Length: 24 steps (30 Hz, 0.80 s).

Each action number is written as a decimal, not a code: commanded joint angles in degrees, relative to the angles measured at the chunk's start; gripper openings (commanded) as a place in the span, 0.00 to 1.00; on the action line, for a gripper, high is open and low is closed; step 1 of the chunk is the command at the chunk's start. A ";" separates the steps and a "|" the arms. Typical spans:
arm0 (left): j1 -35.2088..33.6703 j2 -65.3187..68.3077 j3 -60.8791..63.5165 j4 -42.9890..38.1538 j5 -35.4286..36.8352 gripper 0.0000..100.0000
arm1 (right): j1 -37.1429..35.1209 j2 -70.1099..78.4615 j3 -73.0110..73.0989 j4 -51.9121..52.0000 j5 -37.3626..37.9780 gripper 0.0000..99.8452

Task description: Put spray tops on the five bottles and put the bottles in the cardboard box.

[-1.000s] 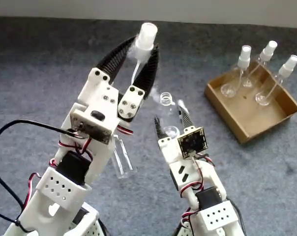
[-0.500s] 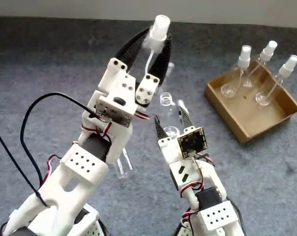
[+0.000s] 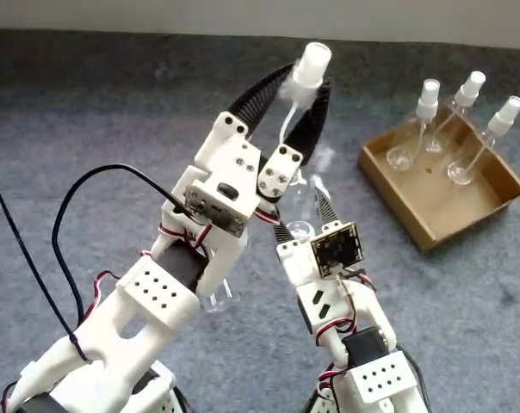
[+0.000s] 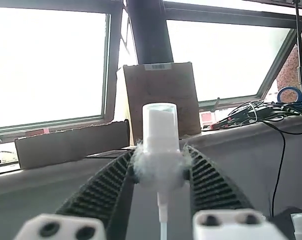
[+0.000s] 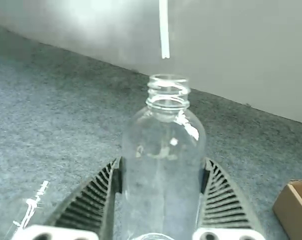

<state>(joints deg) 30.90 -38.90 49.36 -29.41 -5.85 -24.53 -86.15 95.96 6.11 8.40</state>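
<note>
My left gripper point(image 3: 299, 86) is raised above the table and shut on a white spray top point(image 3: 312, 63) whose thin tube hangs down between the fingers. The left wrist view has the spray top point(image 4: 160, 131) pinched in the gripper point(image 4: 160, 167). My right gripper point(image 3: 301, 211) is shut on an upright clear bottle point(image 3: 300, 229), partly hidden by the left gripper. In the right wrist view the open-necked bottle point(image 5: 163, 150) stands between the fingers of the gripper point(image 5: 161, 175), and the tube's end point(image 5: 163, 35) hangs just above its mouth. The cardboard box point(image 3: 432, 206) sits at the right.
Three bottles with spray tops point(image 3: 428, 99) lean in the box. Another clear bottle point(image 3: 215, 299) lies on the grey carpet under the left arm. A black cable point(image 3: 71, 215) loops beside the left arm. A corner of the box point(image 5: 297, 210) is near the right gripper.
The left arm has carried the spray top to the right, so it now hangs over the bottle in the right gripper. The right arm has kept still.
</note>
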 commanded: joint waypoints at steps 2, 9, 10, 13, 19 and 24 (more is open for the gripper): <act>-1.01 0.04 0.22 -1.23 8.79 0.01 | -0.48 -0.92 6.64 0.22 0.09 0.10; -5.58 0.04 0.13 -1.23 12.31 0.01 | -0.48 -0.92 6.64 0.22 0.09 0.10; -5.58 0.04 0.31 -1.14 12.31 0.01 | -0.48 -0.92 6.64 0.22 0.09 0.10; -4.97 0.04 0.84 -0.97 12.40 0.01 | -0.48 -0.92 6.64 0.22 0.09 0.10; -3.21 0.04 1.80 -0.97 12.40 0.01 | -0.48 -0.92 6.64 0.22 0.09 0.10; -3.21 0.04 5.05 -0.97 12.40 0.01 | -0.48 -0.92 6.64 0.22 0.09 0.10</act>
<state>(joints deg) 26.42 -38.90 53.76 -29.49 6.11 -24.53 -86.15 95.96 6.11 8.40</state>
